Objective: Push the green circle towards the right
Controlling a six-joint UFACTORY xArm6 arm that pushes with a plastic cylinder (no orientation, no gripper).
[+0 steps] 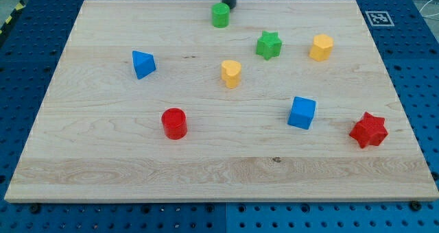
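Observation:
The green circle [220,15] is a short green cylinder near the view's top centre of the wooden board [103,171]. My tip [228,7] is the lower end of a dark rod coming in from the view's top edge. It sits just above and to the right of the green circle, very close to it or touching it.
A green star [269,45] lies right and below the green circle, a yellow hexagon [321,47] further right. A yellow heart [232,73], blue triangle [143,64], red cylinder [174,123], blue cube [302,112] and red star [368,129] lie lower down.

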